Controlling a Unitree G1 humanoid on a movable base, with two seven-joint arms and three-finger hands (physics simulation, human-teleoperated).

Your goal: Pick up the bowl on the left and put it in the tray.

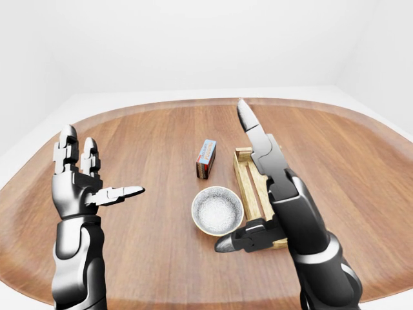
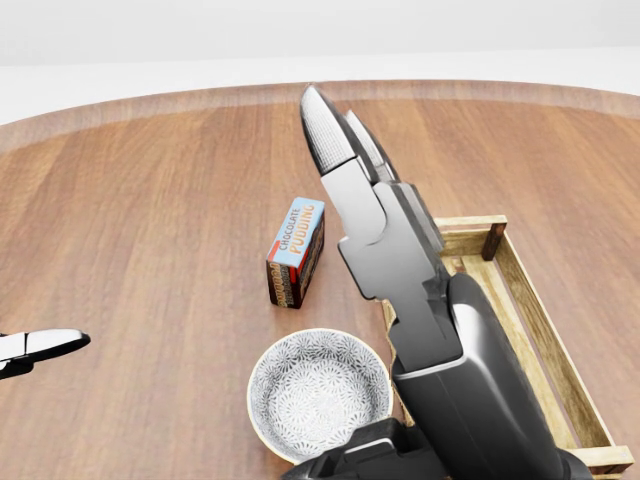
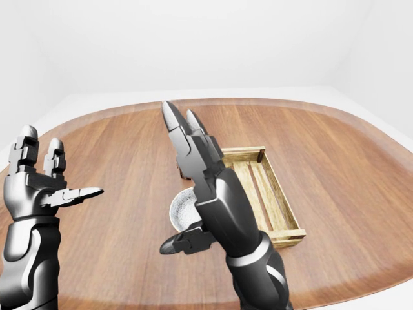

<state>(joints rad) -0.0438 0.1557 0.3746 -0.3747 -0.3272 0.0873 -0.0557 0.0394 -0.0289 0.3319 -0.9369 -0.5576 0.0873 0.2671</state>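
Note:
One white patterned bowl (image 2: 318,395) rests on the round wooden table (image 2: 150,200), just left of the slatted wooden tray (image 3: 261,194). My right hand (image 1: 261,181) is raised over the gap between bowl and tray, open, its fingers (image 2: 325,130) stretched out straight and the thumb (image 1: 226,244) low beside the bowl's near rim. It hides the tray's left side in the head view and holds nothing. My left hand (image 1: 100,166) hovers open and empty far to the left of the bowl.
A chocolate pudding box (image 2: 296,250) stands upright above the bowl in the head view, close to the tray's upper left corner. The table's curved edge (image 1: 193,103) runs along the top, with white floor and walls beyond.

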